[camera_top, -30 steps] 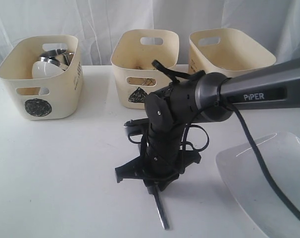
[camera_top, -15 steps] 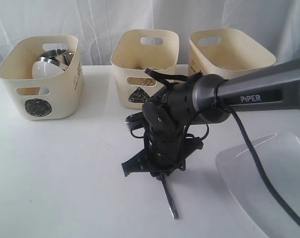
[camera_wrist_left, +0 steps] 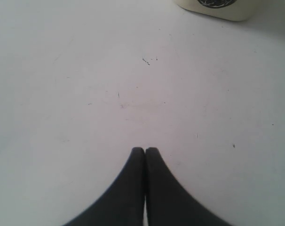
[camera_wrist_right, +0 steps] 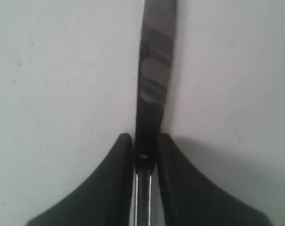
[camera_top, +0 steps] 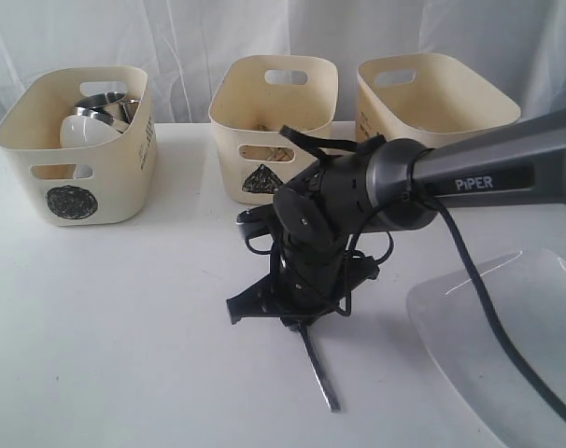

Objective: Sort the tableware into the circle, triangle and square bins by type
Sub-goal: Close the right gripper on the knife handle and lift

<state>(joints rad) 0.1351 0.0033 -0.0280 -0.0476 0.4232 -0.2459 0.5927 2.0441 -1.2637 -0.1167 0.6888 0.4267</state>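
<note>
My right gripper is shut on the handle of a steel knife. The handle points down and toward the front, its end close to the white table. The circle bin at the back left holds steel mugs and a small white bowl. The triangle bin stands just behind the right arm. The square bin is at the back right. A large white plate lies at the front right. My left gripper is shut on nothing above bare table.
The right arm's dark wrist and cables hide part of the triangle bin's front. In the left wrist view the circle bin's base shows at one edge. White curtains hang behind the bins.
The right gripper has risen a little and shifted slightly right with the knife; the handle end has come off the table's front area. The bins and the plate have not moved.
</note>
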